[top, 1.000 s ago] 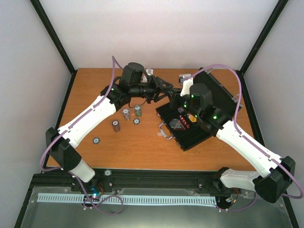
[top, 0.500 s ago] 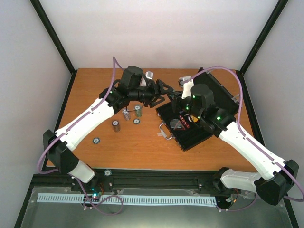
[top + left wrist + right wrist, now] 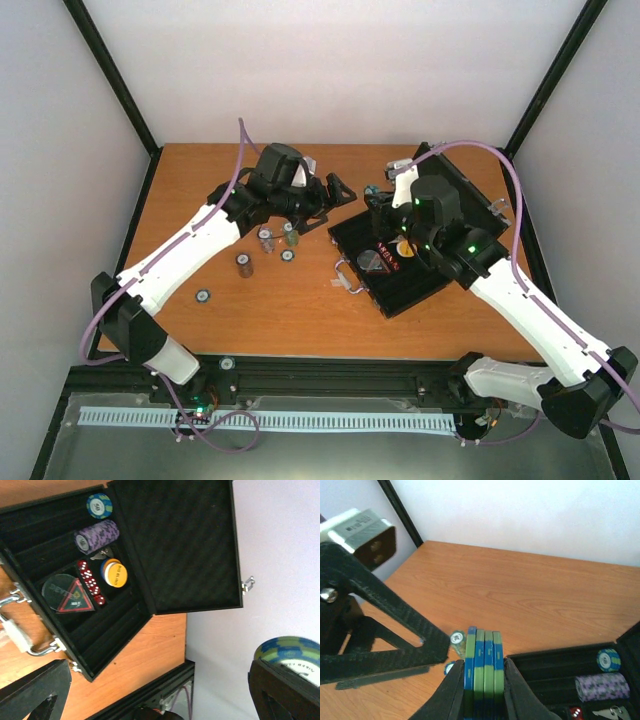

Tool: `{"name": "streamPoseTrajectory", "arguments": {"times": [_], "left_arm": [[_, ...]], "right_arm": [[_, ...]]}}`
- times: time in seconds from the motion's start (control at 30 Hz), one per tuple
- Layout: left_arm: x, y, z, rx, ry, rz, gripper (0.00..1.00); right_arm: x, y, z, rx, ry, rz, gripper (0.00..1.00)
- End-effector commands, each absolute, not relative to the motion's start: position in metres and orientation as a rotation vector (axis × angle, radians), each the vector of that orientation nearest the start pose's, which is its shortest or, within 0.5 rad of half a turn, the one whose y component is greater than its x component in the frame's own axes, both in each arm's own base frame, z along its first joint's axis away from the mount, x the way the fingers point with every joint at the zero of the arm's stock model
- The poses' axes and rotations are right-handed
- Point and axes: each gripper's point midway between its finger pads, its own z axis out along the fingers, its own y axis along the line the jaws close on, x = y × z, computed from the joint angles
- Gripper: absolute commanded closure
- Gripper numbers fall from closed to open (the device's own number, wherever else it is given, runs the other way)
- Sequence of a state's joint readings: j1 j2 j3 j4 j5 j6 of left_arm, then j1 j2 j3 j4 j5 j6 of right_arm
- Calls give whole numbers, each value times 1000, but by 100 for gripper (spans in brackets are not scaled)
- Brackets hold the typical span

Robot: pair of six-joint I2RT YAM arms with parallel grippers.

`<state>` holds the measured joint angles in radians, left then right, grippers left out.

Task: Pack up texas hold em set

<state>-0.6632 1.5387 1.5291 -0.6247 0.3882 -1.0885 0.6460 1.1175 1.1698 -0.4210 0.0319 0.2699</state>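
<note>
Case [image 3: 110,635]: open, lying right of centre on the table [image 3: 300,320], turned at an angle. The lid [image 3: 180,545] stands raised on the far-right side and the handle [image 3: 20,635] faces the table's middle.

Contents of the case:
- one blue-and-green chip [image 3: 99,505] in the far slot
- a purple chip stack [image 3: 96,536] lying on its side next to it
- a yellow-faced chip stack [image 3: 114,573]
- a row of red dice [image 3: 91,582] just beside the yellow stack
- a clear disc [image 3: 65,594] with a red triangle, near the handle

The nearer slots hold nothing.

Right claw [image 3: 484,696]: clamped on a blue-and-green chip stack [image 3: 483,655], which it holds on edge above the case's far-left corner.

Left claw [image 3: 335,192]: jaws wide apart, holding nothing, just beside the held stack.

On the table left of the case: three small chip stacks [image 3: 244,265] and two white discs [image 3: 203,296], well apart from the table edges.

Clearance: the lid is close to the far-right frame post. Bare wood lies in front of the case and across the far-left area.
</note>
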Motion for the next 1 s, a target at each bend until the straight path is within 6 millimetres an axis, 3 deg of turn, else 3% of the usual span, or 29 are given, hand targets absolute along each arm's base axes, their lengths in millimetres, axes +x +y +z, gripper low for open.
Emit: {"name": "streamPoseTrajectory", "arguments": {"times": [0.0, 0.3, 0.63, 0.97], "left_arm": [[316, -315, 302, -192, 2507, -1167, 0], [291, -294, 274, -80, 2579, -1056, 0], [273, -276, 252, -13, 2622, -969, 0], [261, -266, 220, 5, 2696, -899, 0]], "right_arm": [[311, 206, 325, -366, 2022, 485, 97], [351, 187, 241, -392, 2331, 420, 97], [400, 192, 186, -436, 2455, 356, 97], [425, 191, 130, -475, 2590, 342, 97]]}}
